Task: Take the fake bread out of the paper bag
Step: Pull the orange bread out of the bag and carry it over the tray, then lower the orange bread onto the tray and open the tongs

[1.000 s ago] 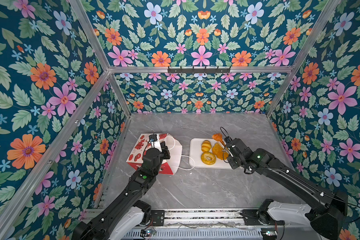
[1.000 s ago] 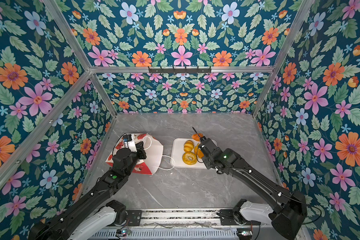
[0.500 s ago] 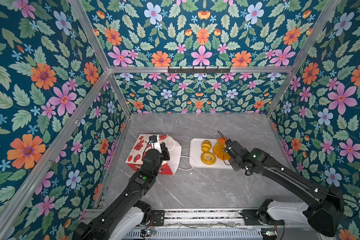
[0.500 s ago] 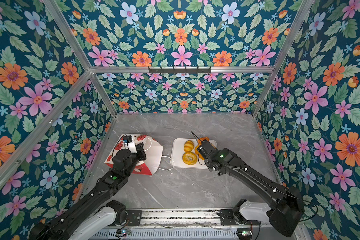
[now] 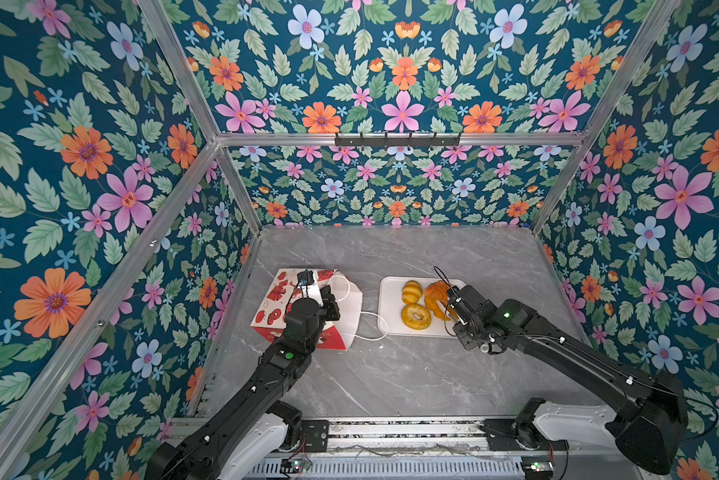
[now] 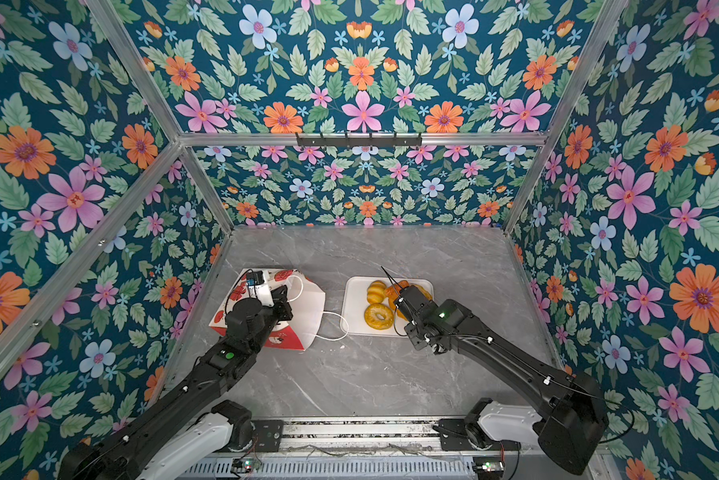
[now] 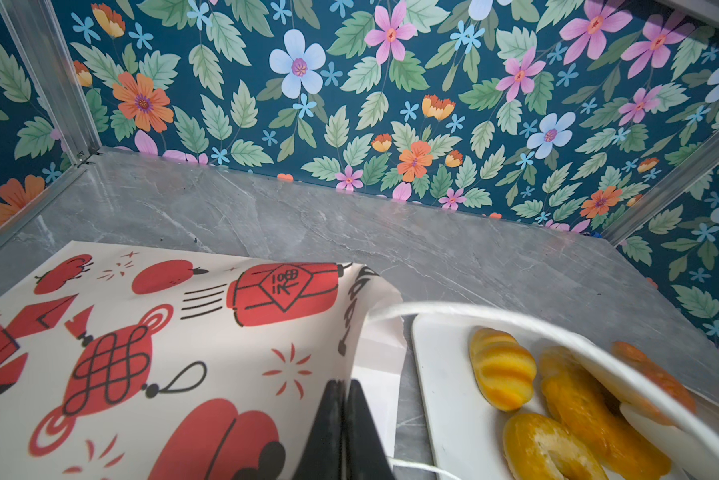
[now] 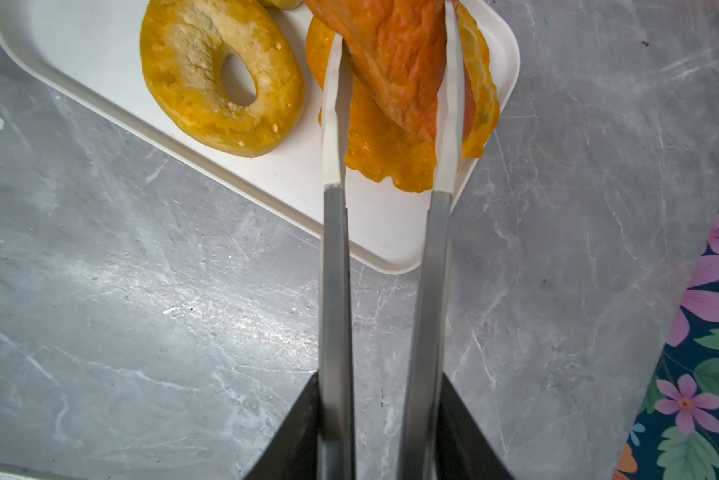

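Over the tray (image 8: 79,62), the orange bun (image 8: 395,62) (likely light, slippery) is being straddled mid-body by parted tongs (image 8: 334,270) clamped in the right claw (image 8: 380,436).

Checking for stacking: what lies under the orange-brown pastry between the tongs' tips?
A yellow croissant sits beneath the orange-brown pastry, on the white tray. Its middle is covered, and whether the two touch cannot be seen.

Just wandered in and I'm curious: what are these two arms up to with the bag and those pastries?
The left gripper is pinched shut on the rim of the paper bag, which lies on its side. The right gripper straddles an orange-brown bun with the tongs it holds over the white tray; whether they grip it is unclear. A ring cake, braided loaf and croissant lie on the tray.
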Controlling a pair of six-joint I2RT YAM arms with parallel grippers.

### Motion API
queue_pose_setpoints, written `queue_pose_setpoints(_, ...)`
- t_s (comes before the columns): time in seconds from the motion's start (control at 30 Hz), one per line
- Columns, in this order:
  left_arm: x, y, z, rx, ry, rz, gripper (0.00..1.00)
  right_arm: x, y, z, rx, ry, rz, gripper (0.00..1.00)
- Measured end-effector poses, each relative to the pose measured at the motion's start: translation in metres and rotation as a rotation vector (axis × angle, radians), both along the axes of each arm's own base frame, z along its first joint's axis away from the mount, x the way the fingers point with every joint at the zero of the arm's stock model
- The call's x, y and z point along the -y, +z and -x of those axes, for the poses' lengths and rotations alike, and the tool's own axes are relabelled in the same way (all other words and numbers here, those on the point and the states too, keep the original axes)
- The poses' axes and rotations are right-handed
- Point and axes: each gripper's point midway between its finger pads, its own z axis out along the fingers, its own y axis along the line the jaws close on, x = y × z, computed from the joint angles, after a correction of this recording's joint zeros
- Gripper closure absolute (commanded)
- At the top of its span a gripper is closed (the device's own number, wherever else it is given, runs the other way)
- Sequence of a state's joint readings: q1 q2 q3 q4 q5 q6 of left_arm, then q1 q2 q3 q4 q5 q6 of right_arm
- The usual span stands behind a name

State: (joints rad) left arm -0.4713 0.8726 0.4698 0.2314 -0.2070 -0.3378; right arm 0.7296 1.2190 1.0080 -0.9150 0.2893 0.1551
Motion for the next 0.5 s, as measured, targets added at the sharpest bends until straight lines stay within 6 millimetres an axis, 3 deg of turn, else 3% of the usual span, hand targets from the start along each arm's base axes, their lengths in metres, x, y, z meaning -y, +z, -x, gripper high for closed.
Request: queue_pose_setpoints(0.5, 0.0, 0.0, 0.001, 0.001, -0.003, 0.005, 0.92, -0.012, 0.001, 0.01, -0.032, 0.024, -0.093, 0.56)
